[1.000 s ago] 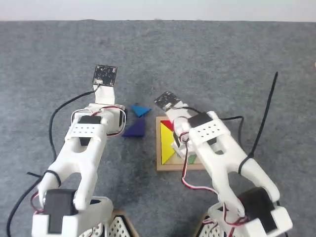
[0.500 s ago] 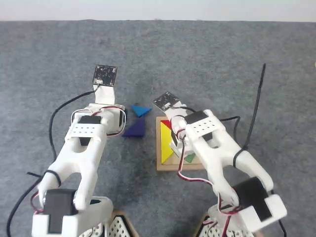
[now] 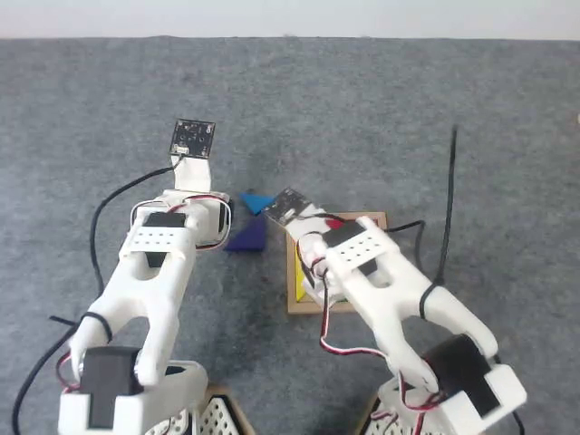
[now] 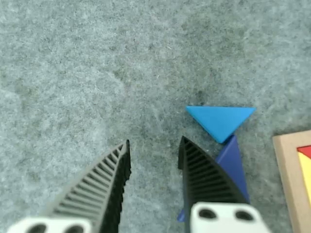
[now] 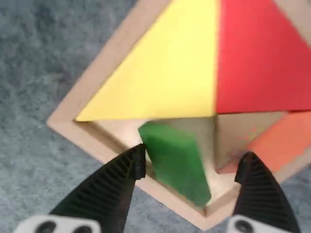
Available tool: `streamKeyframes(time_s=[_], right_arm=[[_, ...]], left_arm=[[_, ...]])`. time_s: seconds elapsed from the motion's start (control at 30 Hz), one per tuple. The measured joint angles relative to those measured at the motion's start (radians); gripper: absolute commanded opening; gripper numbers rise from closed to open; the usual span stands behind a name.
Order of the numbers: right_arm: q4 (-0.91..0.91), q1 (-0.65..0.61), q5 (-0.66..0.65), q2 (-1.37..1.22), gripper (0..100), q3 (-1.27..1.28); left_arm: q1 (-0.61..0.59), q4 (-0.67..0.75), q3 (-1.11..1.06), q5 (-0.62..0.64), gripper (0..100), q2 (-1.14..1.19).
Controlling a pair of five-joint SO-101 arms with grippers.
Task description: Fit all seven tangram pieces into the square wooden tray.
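**A:** When you look down from the high view, what does the square wooden tray (image 3: 292,272) look like?

**B:** Pale wood with a raised rim, lying on the grey carpet (image 3: 408,109). The right arm (image 3: 372,263) covers most of it from above. A strip of the yellow triangle (image 3: 300,285) shows along the rim nearer the left arm (image 3: 159,263).

**A:** And from the right wrist?

**B:** There the tray (image 5: 99,73) sits close under the camera. The yellow triangle (image 5: 165,68) lies flat against one rim, and the red triangle (image 5: 262,53) lies flat beside it, edge to edge. An orange piece (image 5: 277,143) lies past the red one. Bare wood is left between them, and a green piece (image 5: 170,150) sits tilted in that gap, not lying flat.

**A:** Does the right gripper have it?

**B:** No. The right gripper (image 5: 194,155) is spread wide over the green piece. One fingertip (image 5: 138,158) is just beside its edge and the other is well off it. I cannot tell whether the near tip touches.

**A:** What does the left wrist view add?

**B:** A close look at two pieces outside the tray, on the carpet. A light blue triangle (image 4: 220,119) and a dark blue piece (image 4: 232,162) lie corner to corner, and the tray's rim (image 4: 286,165) is near them. From above, the light blue triangle (image 3: 256,203) and the dark blue piece (image 3: 247,237) lie between the left arm and the tray.

**A:** The left gripper?

**B:** The left gripper (image 4: 154,143) is parted and empty over bare carpet. One finger crosses in front of the dark blue piece.
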State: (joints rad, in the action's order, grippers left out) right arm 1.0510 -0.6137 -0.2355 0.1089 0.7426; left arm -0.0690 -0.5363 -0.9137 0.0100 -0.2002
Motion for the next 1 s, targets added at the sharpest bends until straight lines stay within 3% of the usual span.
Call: streamKeyframes(time_s=[0.27, 0.43, 0.73, 1.0], right_arm=[[0.000, -0.006, 0.002, 0.000, 29.6, 0.000], [-0.015, 0.060, 0.017, 0.005, 29.6, -0.002], [-0.054, 0.086, 0.041, 0.212, 29.6, 0.114], [-0.072, 0.101, 0.041, 0.229, 29.6, 0.133]], left_arm=[[0.000, 0.000, 0.000, 0.000, 16, 0.000], [0.000, 0.000, 0.000, 0.000, 16, 0.000], [0.000, 0.000, 0.000, 0.000, 16, 0.000], [0.000, 0.000, 0.000, 0.000, 16, 0.000]])
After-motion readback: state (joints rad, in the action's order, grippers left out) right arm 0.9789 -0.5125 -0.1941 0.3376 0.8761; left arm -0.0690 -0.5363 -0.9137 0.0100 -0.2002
